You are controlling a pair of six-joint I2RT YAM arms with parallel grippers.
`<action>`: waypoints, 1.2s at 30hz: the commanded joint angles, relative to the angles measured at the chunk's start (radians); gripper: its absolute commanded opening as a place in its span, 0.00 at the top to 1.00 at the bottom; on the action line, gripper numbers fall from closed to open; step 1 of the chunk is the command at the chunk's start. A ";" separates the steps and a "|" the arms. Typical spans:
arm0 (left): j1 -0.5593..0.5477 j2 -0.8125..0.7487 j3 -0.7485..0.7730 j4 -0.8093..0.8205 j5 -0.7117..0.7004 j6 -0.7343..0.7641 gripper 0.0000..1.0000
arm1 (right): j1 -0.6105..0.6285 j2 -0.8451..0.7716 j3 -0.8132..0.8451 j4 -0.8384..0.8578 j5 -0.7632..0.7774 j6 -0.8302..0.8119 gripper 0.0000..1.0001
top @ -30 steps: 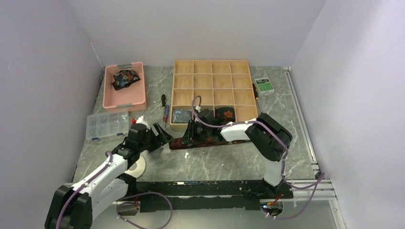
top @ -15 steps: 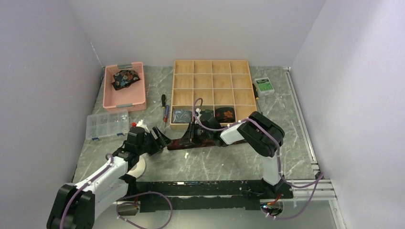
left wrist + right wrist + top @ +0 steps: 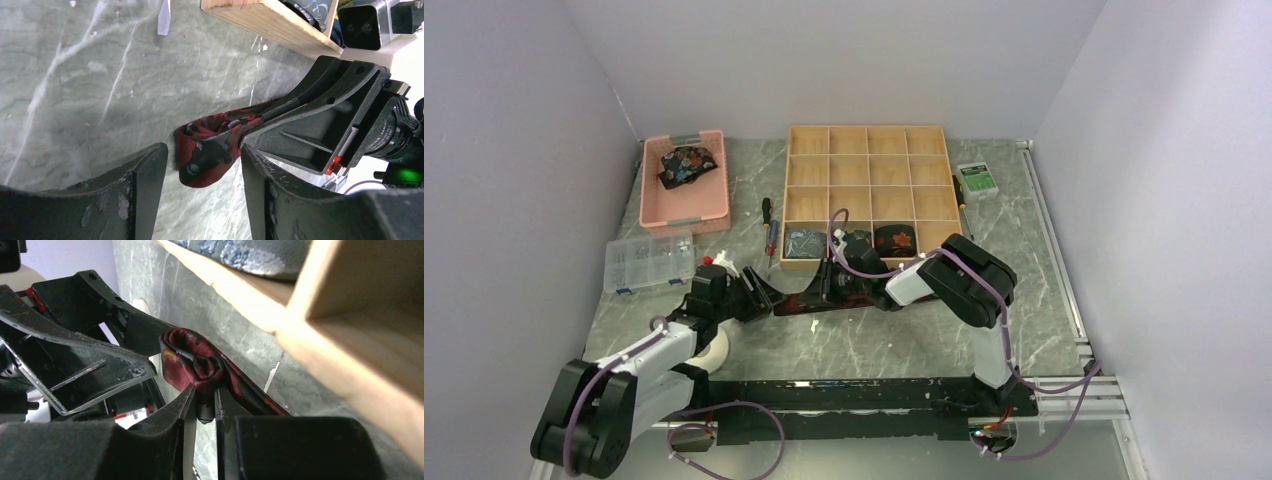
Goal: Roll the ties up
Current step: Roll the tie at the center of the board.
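Right arm [image 3: 969, 275] swung leftward, right pincer [image 3: 202, 400] clamped on tie [image 3: 186, 359], left pincer [image 3: 202, 155] agape around its fold

Left pincer [image 3: 202, 167] wide, right pincer [image 3: 204, 405] tight.

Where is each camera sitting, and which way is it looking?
Top external: high behind the arms, looking down at the table and wooden tray; both arms show.
Left wrist: on the left arm, looking past the open left gripper at the red tie's folded end.
Right wrist: low beside the tray, looking past the right gripper, which pinches the tie.
Shared: both wrist views show the tie and the other arm's gripper.
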 commanded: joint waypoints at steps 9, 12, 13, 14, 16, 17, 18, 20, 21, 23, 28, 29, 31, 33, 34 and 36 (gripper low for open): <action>0.011 0.197 -0.001 0.189 0.179 0.060 0.40 | -0.001 0.001 -0.034 -0.008 0.031 -0.007 0.85; 0.011 0.180 -0.004 0.173 0.197 0.077 0.42 | -0.002 0.002 -0.037 -0.008 0.034 -0.005 0.85; 0.011 0.171 -0.008 0.178 0.204 0.078 0.44 | -0.002 0.003 -0.038 -0.005 0.034 -0.003 0.85; 0.011 0.167 -0.011 0.177 0.206 0.078 0.47 | -0.002 0.004 -0.038 -0.004 0.034 -0.003 0.85; 0.010 0.165 -0.011 0.178 0.208 0.079 0.56 | -0.003 0.003 -0.036 -0.004 0.035 -0.003 0.85; 0.011 0.167 -0.009 0.178 0.209 0.081 0.58 | -0.002 0.003 -0.035 -0.007 0.036 -0.003 0.85; 0.011 0.173 -0.007 0.181 0.211 0.082 0.58 | -0.004 0.003 -0.033 -0.006 0.036 -0.005 0.85; 0.011 0.189 -0.003 0.187 0.220 0.084 0.60 | -0.002 0.003 -0.031 -0.010 0.034 -0.007 0.85; 0.011 0.197 0.000 0.188 0.225 0.087 0.62 | -0.002 0.004 -0.030 -0.010 0.034 -0.007 0.85; 0.011 0.202 0.008 0.185 0.227 0.090 0.70 | -0.002 0.001 -0.029 -0.013 0.033 -0.009 0.85; 0.010 0.181 0.044 0.121 0.215 0.091 0.97 | -0.002 -0.018 -0.027 -0.026 0.036 -0.022 0.81; 0.009 0.171 0.056 0.092 0.204 0.097 0.97 | -0.001 -0.030 -0.024 -0.042 0.041 -0.030 0.75; 0.008 0.146 0.081 0.011 0.170 0.105 0.97 | -0.001 -0.062 -0.020 -0.090 0.064 -0.055 0.61; 0.006 0.116 0.117 -0.099 0.114 0.119 0.97 | -0.001 -0.113 -0.014 -0.180 0.102 -0.091 0.51; 0.003 0.103 0.136 -0.152 0.082 0.127 0.97 | -0.001 -0.133 -0.006 -0.226 0.122 -0.112 0.47; -0.004 0.083 0.169 -0.255 0.014 0.143 0.97 | -0.003 -0.174 -0.002 -0.290 0.156 -0.148 0.41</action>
